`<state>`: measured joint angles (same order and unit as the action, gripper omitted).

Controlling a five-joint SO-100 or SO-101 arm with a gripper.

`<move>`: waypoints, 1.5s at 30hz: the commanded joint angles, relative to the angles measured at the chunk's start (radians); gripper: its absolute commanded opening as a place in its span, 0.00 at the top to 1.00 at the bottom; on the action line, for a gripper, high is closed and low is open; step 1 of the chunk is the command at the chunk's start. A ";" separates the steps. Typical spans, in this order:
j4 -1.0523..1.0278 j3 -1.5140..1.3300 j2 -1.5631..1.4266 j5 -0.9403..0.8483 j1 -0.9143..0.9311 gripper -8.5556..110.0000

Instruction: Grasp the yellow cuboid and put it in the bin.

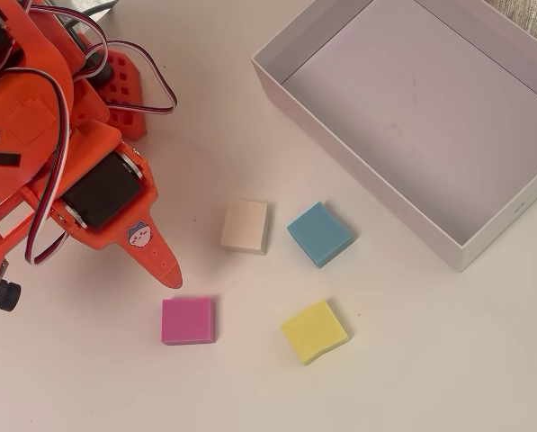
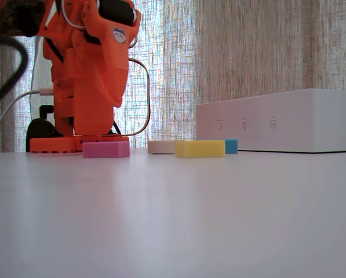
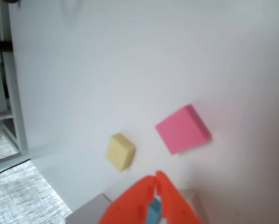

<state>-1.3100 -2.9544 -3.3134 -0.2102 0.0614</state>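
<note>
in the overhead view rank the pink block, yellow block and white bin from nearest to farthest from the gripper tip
From the orange gripper tip, overhead view:
1. Flat square pink block, just below the tip.
2. Flat matte yellow cuboid, lower right of the tip.
3. Large shallow white bin, upper right.

Flat yellow cuboid on the table (slightly rotated), well apart from the empty white bin.

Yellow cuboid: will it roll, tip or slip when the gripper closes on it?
The yellow cuboid lies flat and low on the table, so it probably won't roll or tip. Its matte faces and squared edges should give the fingers decent purchase. It looks small and probably light, so a nudge could slide it across the smooth tabletop; whether it is stiff or spongy cannot be told.
</note>
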 commanded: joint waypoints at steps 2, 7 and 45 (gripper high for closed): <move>-0.003 0.005 0.005 -0.005 0.000 1.00; -0.003 0.005 0.005 -0.006 -0.002 1.00; -0.219 0.957 0.704 -0.176 -0.041 0.74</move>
<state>-1.3514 -2.2826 -2.7535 -0.3712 0.0383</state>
